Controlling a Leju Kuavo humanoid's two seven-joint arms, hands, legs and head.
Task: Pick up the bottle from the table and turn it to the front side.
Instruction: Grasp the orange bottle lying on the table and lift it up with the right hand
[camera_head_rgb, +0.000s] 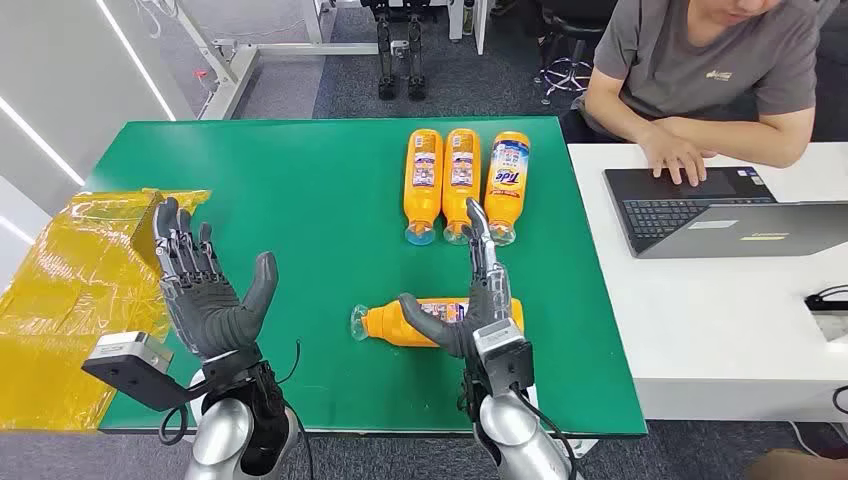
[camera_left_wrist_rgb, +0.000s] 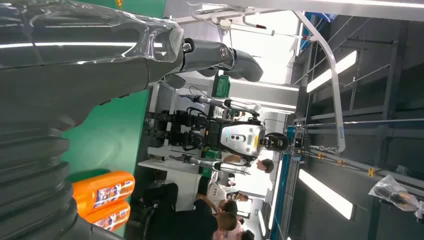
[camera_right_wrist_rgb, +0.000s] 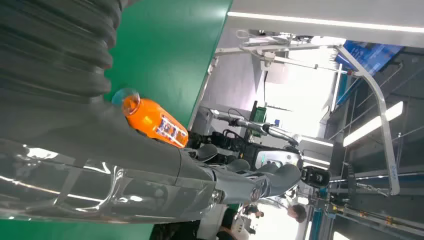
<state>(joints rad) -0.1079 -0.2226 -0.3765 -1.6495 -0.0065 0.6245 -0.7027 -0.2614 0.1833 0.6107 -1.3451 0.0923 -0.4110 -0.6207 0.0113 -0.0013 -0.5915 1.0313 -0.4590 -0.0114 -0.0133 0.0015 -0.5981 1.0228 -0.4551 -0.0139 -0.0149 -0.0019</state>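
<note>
Hovering with fingers spread and holding nothing, the right hand (camera_head_rgb: 480, 305) sits over the bottle (camera_head_rgb: 400, 323) lying sideways on the table (camera_head_rgb: 300, 190). Three more bottles (camera_head_rgb: 465, 185) beyond, left hand (camera_head_rgb: 205, 290) open too.

An orange bottle (camera_head_rgb: 420, 322) with a clear cap lies on its side on the green desk (camera_head_rgb: 300, 200). Its cap points left.

"Tide" legible on rightmost orange bottle (camera_head_rgb: 507, 180) label; other labels unreadable.
</note>
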